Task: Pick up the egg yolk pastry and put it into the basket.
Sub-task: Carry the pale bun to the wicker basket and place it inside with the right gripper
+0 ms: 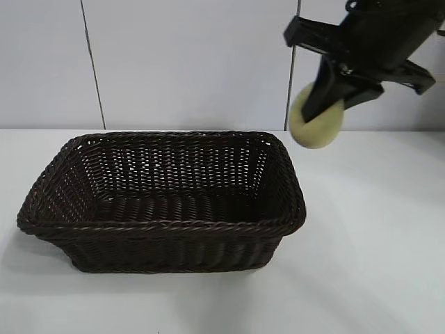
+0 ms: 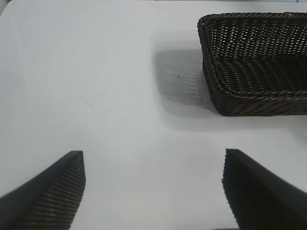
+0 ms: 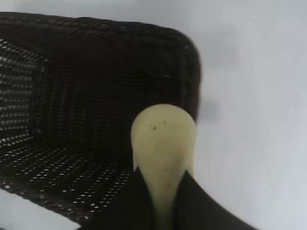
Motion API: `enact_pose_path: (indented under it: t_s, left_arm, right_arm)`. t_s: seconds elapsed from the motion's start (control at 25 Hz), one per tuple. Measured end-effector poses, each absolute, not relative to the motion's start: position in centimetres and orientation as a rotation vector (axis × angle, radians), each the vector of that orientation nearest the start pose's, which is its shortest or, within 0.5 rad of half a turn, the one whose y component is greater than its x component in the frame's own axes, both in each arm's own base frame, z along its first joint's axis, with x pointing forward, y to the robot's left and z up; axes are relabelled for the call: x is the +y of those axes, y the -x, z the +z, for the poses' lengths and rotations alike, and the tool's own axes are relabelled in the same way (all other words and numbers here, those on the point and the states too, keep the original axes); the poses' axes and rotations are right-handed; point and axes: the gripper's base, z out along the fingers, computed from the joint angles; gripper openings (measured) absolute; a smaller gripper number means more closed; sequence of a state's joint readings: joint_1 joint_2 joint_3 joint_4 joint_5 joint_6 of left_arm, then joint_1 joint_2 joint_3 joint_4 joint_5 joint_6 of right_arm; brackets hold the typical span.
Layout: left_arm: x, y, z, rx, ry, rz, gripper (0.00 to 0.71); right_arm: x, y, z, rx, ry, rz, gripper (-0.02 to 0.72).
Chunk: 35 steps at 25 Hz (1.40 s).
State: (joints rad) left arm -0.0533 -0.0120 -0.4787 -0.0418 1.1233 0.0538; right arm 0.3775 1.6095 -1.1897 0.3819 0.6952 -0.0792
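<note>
My right gripper (image 1: 327, 104) is shut on the egg yolk pastry (image 1: 317, 125), a pale yellow-cream puck held on edge. It hangs in the air just beyond the basket's right far corner, above rim height. In the right wrist view the pastry (image 3: 163, 143) is pinched between my dark fingers (image 3: 127, 203), with the basket (image 3: 72, 86) beneath and beside it. The dark brown woven basket (image 1: 160, 226) stands on the white table and holds nothing. My left gripper (image 2: 153, 187) is open and empty over bare table, off the basket's (image 2: 259, 103) side.
The white table (image 1: 375, 264) stretches around the basket. A white panelled wall (image 1: 188, 62) stands behind it. Nothing else lies on the table.
</note>
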Motion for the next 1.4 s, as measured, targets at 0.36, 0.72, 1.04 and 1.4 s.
enact_pose_path:
  t_s: [0.36, 0.72, 1.04, 1.4]
  left_arm:
    - [-0.3, 0.7, 26.6, 2.113, -0.117, -0.050, 0.571]
    - [-0.3, 0.7, 26.6, 2.113, -0.117, -0.050, 0.571]
    - [-0.3, 0.7, 26.6, 2.113, -0.117, -0.050, 0.571]
    - [-0.3, 0.7, 26.6, 2.113, -0.116, -0.051, 0.571]
  right_arm:
    - [21.4, -28.7, 27.0, 2.458, 0.451, 0.650, 0.035]
    - [24.8, -30.4, 22.2, 2.416, 0.398, 0.644, 0.034]
    - [25.6, -32.5, 16.6, 2.442, 0.264, 0.603, 0.034]
    - [25.7, -32.4, 16.2, 2.464, 0.256, 0.606, 0.382]
